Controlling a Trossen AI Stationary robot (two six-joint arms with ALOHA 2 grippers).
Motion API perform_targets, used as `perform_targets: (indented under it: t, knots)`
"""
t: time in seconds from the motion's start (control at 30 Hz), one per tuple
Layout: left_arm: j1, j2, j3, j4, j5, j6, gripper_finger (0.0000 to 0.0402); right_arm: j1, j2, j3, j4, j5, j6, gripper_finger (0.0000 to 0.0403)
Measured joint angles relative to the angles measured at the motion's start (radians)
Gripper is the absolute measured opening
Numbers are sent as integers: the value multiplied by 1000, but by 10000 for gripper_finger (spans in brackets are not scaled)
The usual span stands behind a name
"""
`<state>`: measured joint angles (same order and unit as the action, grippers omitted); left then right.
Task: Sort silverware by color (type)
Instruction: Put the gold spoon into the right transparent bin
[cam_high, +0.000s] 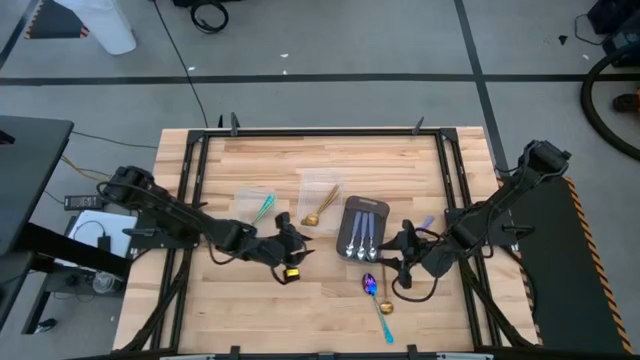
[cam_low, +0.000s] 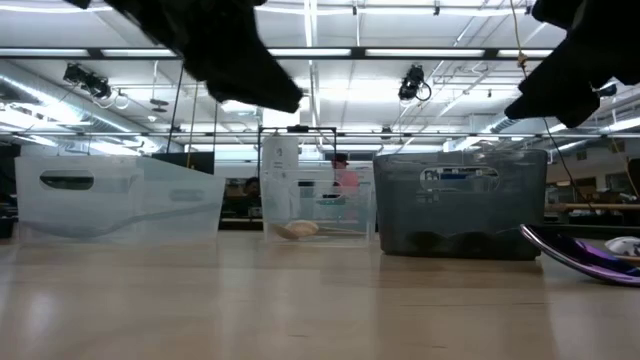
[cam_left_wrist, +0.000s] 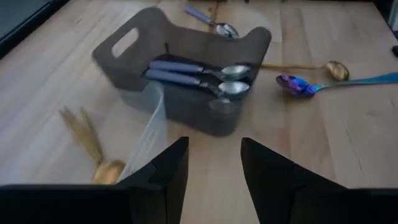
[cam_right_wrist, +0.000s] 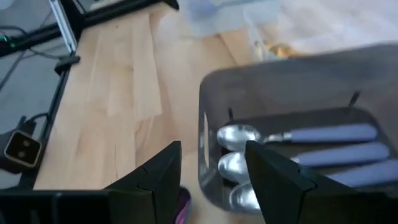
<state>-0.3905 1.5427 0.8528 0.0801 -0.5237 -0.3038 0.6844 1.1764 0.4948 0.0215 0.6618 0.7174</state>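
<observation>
Left hand (cam_high: 287, 250) hangs released and empty over the bench (cam_high: 330, 300), just left of the dark grey tray (cam_high: 363, 229). Right hand (cam_high: 403, 250) is likewise released and empty, at the tray's right edge.

Sorting is well advanced. Silver spoons (cam_high: 360, 243) lie in the grey tray; the left wrist view shows them side by side, bowls together. Gold spoons (cam_high: 320, 210) rest in the middle clear tub (cam_high: 322, 190), and a teal-handled spoon (cam_high: 265, 207) in the left clear tub (cam_high: 250, 205).

Still loose on the bench: an iridescent spoon (cam_high: 376, 298) in front of the tray, a gold spoon (cam_high: 387, 309) touching or just beside it, and one pale-handled spoon (cam_high: 425, 223) right of the tray.

Judgement: the step in hand is picking up a remaining loose spoon. The right hand is nearer; it needs to descend and pinch the slim handle without disturbing the neighbouring spoon.
</observation>
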Motion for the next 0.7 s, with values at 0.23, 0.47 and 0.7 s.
perform_targets:
  t: [0.23, 0.47, 0.7]
  knots:
    - [18, 102, 136, -12, 74, 127, 156, 11, 33, 25, -73, -40, 91, 189]
    - [30, 194, 232, -10, 115, 235, 156, 21, 86, 26, -75, -100, 187, 189]
    - [30, 227, 264, -2, 156, 342, 156, 38, 118, 27, -43, -102, 225, 189]
